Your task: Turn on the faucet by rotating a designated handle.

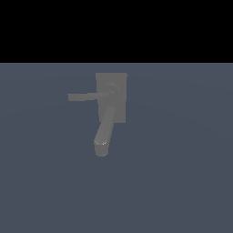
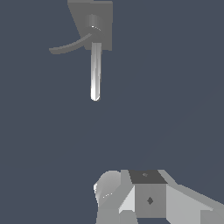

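One faucet (image 1: 110, 98), matte grey, upper centre of the exterior view; spout (image 1: 104, 132) points down-frame. Handle (image 1: 88, 96): thin bar running from the hub toward the exterior view's left, untouched. Gripper (image 2: 131, 199): part of its body shows low in the wrist view, well apart from the fixture; finger spread cannot be told. Progress judged nil; approach, contact and rotation all remain.

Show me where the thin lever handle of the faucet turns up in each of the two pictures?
Exterior view: the handle is a thin bar running from the round hub toward the exterior view's left, above the thick spout.
Wrist view: the handle curves away from the hub, beside the long spout.
Shared landmark: the rectangular base plate behind the hub.
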Controlling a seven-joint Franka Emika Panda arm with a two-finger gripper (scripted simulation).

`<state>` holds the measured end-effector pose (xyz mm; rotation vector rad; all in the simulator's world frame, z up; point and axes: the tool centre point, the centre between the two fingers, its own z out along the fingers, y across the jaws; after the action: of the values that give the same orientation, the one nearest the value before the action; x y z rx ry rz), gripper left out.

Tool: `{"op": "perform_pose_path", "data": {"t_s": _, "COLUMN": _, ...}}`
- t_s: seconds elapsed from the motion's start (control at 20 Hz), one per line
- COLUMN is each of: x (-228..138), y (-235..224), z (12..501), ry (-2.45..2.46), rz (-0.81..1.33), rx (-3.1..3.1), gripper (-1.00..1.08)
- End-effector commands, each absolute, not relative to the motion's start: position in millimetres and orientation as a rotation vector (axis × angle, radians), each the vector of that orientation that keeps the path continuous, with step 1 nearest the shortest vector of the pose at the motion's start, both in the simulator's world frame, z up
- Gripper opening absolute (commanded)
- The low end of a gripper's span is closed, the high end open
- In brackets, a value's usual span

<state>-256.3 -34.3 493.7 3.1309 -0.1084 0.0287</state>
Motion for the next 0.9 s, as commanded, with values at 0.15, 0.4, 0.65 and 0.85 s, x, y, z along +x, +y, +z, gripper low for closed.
{"op": "perform_pose_path", "data": {"t_s": 0.15, "x": -256, "y": -35, "z": 495, "ry": -0.111, "rz": 0.037, "rx": 3.121, "gripper": -1.0}}
{"op": "perform_pose_path", "data": {"t_s": 0.4, "x": -254, "y": -39, "z": 503, "ry": -0.128, "rz": 0.085, "rx": 3.061, "gripper": -1.0}}
{"op": "perform_pose_path", "data": {"t_s": 0.65, "x": -251, "y": -45, "z": 519, "ry": -0.157, "rz": 0.172, "rx": 2.943, "gripper": -1.0}}
{"op": "perform_pose_path", "data": {"t_s": 0.85, "x": -248, "y": -49, "z": 540, "ry": -0.184, "rz": 0.264, "rx": 2.805, "gripper": -1.0}}
